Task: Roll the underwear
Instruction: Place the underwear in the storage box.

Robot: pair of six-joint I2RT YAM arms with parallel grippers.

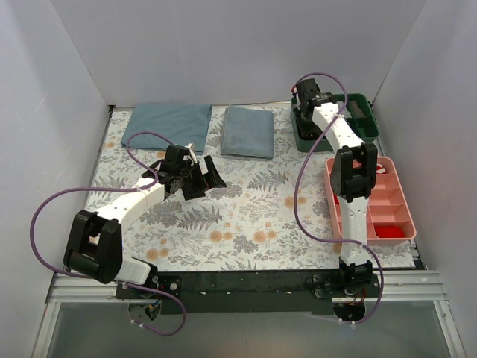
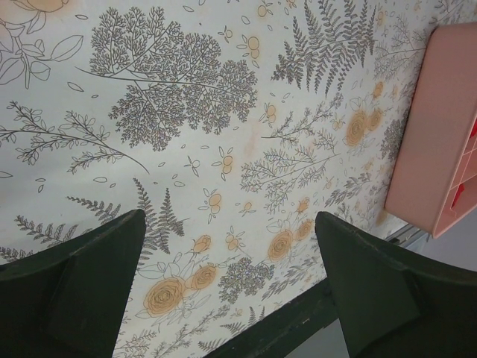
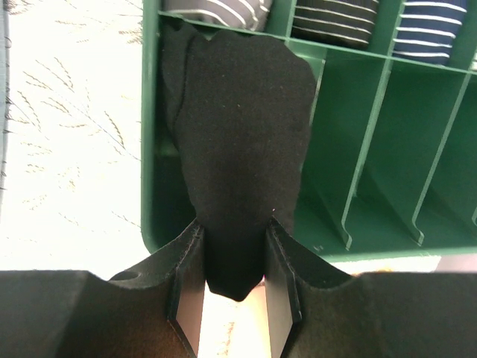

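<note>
the right gripper (image 3: 232,231) pinches the underwear (image 3: 238,142), plain soft black fabric hanging limp and bunched over the green tray (image 3: 373,164) at the far right corner of the bench (image 1: 246,216). the left gripper (image 2: 229,224) gapes wide, empty.

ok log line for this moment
right jaws: shut on black soft fabric underwear, at green plastic divided tray | left jaws: open, empty, over floral table cover

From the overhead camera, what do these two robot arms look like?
The left arm and right arm have white tubular links between black joints, on a black rail. A purple cable loops along each. The left gripper and right gripper are black, with two wedge-shaped fingers.
</note>
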